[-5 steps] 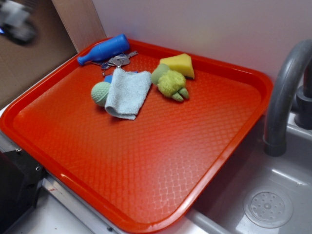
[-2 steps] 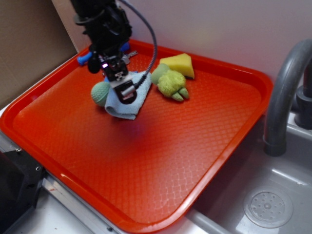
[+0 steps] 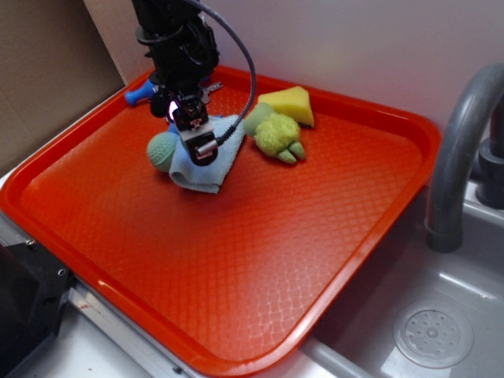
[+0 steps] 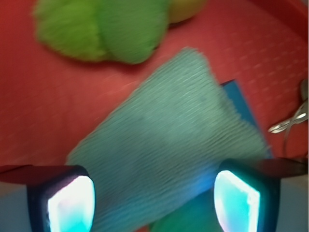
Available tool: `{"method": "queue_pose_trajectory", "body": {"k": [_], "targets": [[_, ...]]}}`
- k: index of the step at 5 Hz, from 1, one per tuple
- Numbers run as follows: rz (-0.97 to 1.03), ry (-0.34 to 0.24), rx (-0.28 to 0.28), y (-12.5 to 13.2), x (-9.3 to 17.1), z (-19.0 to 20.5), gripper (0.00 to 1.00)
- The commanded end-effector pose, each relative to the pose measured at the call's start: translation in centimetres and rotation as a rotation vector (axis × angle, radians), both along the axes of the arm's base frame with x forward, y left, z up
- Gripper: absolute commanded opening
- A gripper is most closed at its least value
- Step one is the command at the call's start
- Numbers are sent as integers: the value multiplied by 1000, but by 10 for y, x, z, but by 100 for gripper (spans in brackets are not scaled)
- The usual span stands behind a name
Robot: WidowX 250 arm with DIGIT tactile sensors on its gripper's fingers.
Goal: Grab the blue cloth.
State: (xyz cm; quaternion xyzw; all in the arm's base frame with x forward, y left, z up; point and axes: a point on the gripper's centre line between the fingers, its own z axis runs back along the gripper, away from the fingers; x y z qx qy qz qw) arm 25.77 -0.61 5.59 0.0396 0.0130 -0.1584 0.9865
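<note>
The blue cloth is a pale light-blue ribbed washcloth lying rumpled on the orange tray, toward its far left. My gripper hangs just above the cloth's near end, open. Its two glowing fingertips stand wide apart, one on each side of the cloth. Nothing is pinched between them. The arm hides part of the cloth in the exterior view.
A pale-green knitted ball touches the cloth's left side. A green plush toy and a yellow wedge lie to its right. A blue bottle toy and keys sit behind. A sink with a faucet is right.
The arm came in from the upper left over the past second and now stands over the cloth. Since 0.4 s ago it shifted slightly toward the tray's far side. The cloth has not moved.
</note>
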Motion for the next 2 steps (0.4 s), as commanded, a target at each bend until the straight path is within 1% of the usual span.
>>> {"method": "queue_pose_trajectory", "body": {"k": [1,2], "targets": [[61,90,5,19,0,-36,0],[53,77,27,17,-2,-38,0]]}}
